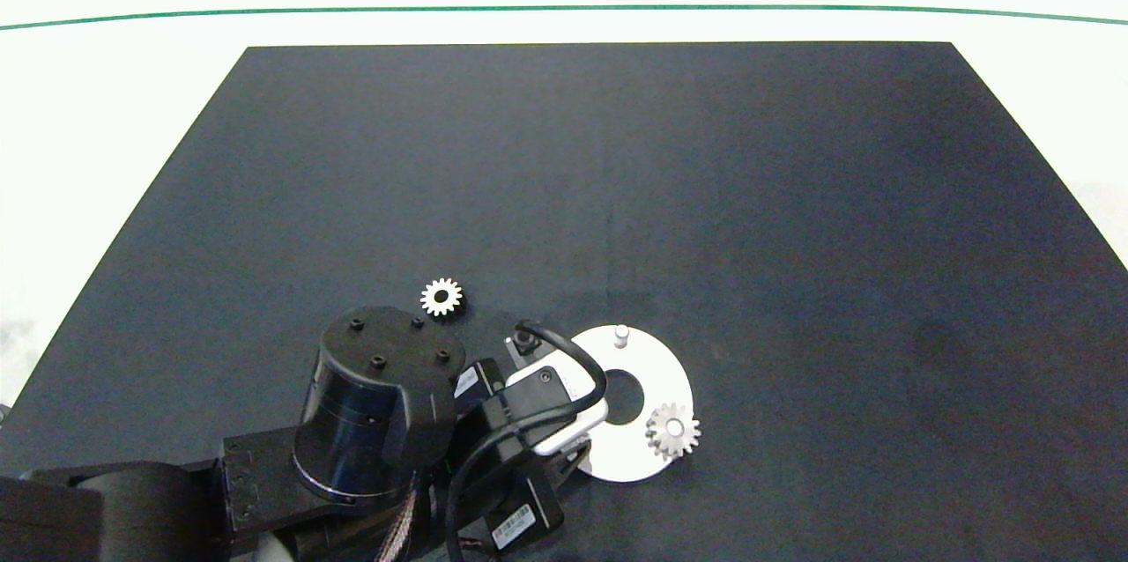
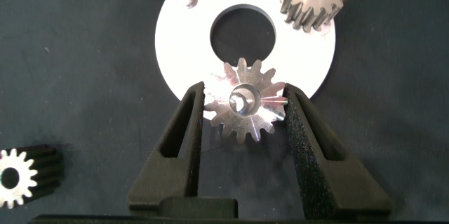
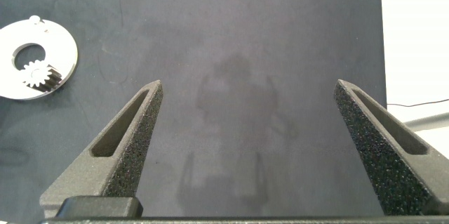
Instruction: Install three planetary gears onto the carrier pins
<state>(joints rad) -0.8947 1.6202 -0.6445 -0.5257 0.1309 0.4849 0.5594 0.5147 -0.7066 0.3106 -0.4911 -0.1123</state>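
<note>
Left tool point(image 2: 243, 104): its two grey fingers pinch a small silvery metal spur gear point(image 2: 245, 104) by the teeth, right over a whitish carrier pin point(image 2: 240, 102) whose tip shows through the gear's centre hole, at the near edge of the flat white disc point(image 2: 186, 52).
Left arm point(image 1: 370, 421): comes in from the near left corner; its dark bulk and wrist camera cover the disc's left side from above.
Seated gear point(image 1: 673, 431): a second silvery gear sits on its pin at the disc's right edge.
Bare pin point(image 1: 621, 334): a short whitish peg stands upright and uncovered at the disc's far side.
Loose gear point(image 1: 441, 297): the third silvery gear lies flat on the black mat point(image 1: 793, 192), just beyond the arm, apart from the disc.
Right tool point(image 3: 252, 147): fingers spread wide, nothing between them, hanging over bare mat well to the right of the disc.
Table point(image 1: 106, 148): white, showing around the mat.
</note>
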